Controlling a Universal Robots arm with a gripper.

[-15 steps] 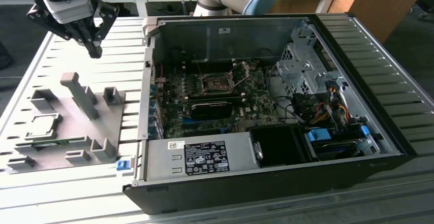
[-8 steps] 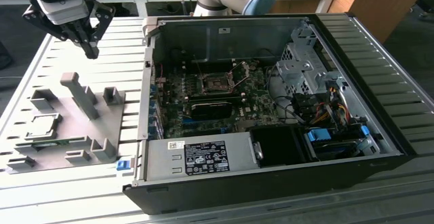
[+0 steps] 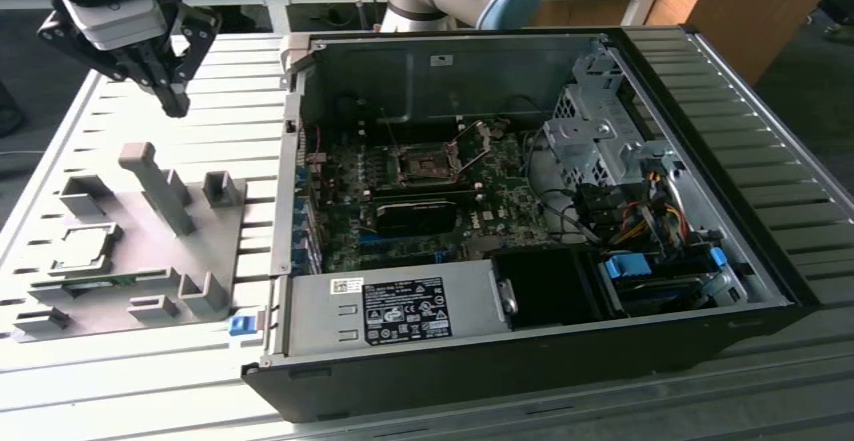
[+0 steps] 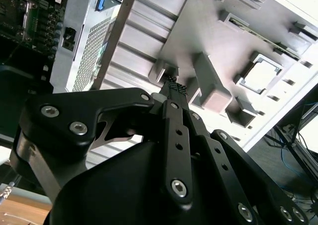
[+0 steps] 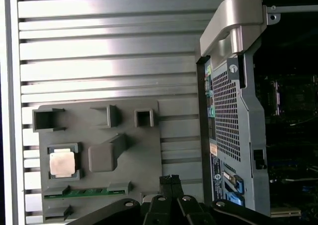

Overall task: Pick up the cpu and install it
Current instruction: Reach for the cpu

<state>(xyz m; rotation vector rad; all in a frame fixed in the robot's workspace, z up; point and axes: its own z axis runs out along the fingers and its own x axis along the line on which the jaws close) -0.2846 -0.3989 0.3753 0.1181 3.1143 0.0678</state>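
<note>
A ribbed table of bare silvery metal (image 3: pixel 240 81) throws bright glare beside the black computer case (image 3: pixel 534 361), whose outer shell looks matt and whose inner walls are plain grey sheet metal. The case's rear panel (image 5: pixel 226 111) is perforated metal. Beside the case, a grey moulded fixture tray (image 5: pixel 144 150) looks like smooth, matt plastic. The cpu (image 5: pixel 62 163) shows a satin, silvery metal top. The thin green memory stick (image 5: pixel 84 191) looks like circuit board. The gripper (image 4: pixel 175 86) is matt black with shiny metal screw heads, rough and cross-hatched at the tip.
</note>
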